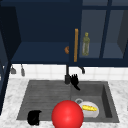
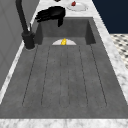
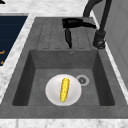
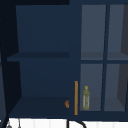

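Note:
My right hand (image 1: 75,81) hovers open just right of the black faucet's base (image 1: 67,79), at the sink's back edge. In the right side view this hand (image 3: 75,23) lies flat over the drainboard, its fingers stretched toward the faucet (image 3: 99,38) and its thumb pointing down. The left side view has the same hand (image 2: 51,13) above the basin's back rim. It holds nothing. My left hand (image 1: 34,117) hovers clear of the sink's front left rim. A white plate (image 1: 94,112) carrying a yellow corn cob (image 1: 89,108) lies in the basin.
A big red ball (image 1: 67,115) covers the sink's front rim. The wall cabinet's left bay stands open, with an orange item; the right bay has an orange handle (image 1: 76,45) and a bottle (image 1: 86,44) behind glass. A second plate (image 2: 76,6) sits on the far counter.

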`<state>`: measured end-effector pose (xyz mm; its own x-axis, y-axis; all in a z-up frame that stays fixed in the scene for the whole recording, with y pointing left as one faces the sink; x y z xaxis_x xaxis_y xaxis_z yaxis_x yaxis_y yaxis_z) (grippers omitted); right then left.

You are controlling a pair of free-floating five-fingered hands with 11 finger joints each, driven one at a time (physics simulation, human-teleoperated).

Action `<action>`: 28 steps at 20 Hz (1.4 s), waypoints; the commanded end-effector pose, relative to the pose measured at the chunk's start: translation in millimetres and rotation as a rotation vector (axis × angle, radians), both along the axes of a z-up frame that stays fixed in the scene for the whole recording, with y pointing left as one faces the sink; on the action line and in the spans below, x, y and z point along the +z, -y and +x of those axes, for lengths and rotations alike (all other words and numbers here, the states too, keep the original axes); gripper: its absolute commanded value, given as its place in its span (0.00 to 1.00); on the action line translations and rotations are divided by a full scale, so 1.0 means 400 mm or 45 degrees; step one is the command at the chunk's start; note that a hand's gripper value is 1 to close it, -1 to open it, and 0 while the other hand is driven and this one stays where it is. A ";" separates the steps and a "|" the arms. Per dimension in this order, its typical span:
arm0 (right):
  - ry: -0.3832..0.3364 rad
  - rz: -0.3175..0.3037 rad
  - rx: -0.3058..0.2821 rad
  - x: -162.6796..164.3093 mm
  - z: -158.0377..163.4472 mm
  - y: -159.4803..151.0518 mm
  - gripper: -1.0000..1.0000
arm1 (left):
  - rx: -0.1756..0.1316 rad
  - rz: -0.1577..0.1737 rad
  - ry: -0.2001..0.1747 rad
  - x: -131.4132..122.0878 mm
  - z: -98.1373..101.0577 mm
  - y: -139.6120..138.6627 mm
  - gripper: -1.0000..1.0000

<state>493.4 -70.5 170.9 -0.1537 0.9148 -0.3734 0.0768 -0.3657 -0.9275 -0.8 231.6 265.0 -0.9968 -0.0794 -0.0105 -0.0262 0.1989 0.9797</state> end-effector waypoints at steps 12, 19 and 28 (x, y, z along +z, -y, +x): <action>-0.100 0.186 0.003 0.083 -0.001 0.113 0.00 | 0.000 0.000 0.000 0.000 0.000 0.000 0.50; -0.070 0.207 -0.015 0.072 0.064 0.119 0.00 | 0.000 0.000 0.000 0.000 0.000 0.000 0.50; -0.134 0.362 -0.008 0.069 0.135 0.116 0.00 | 0.000 0.000 0.000 0.000 0.000 0.000 0.50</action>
<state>537.6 -116.8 198.5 -0.1482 0.9687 -0.1992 -0.0055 -0.2023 -0.9793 -0.8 231.6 265.0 -0.9968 -0.0794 -0.0105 -0.0262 0.1989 0.9797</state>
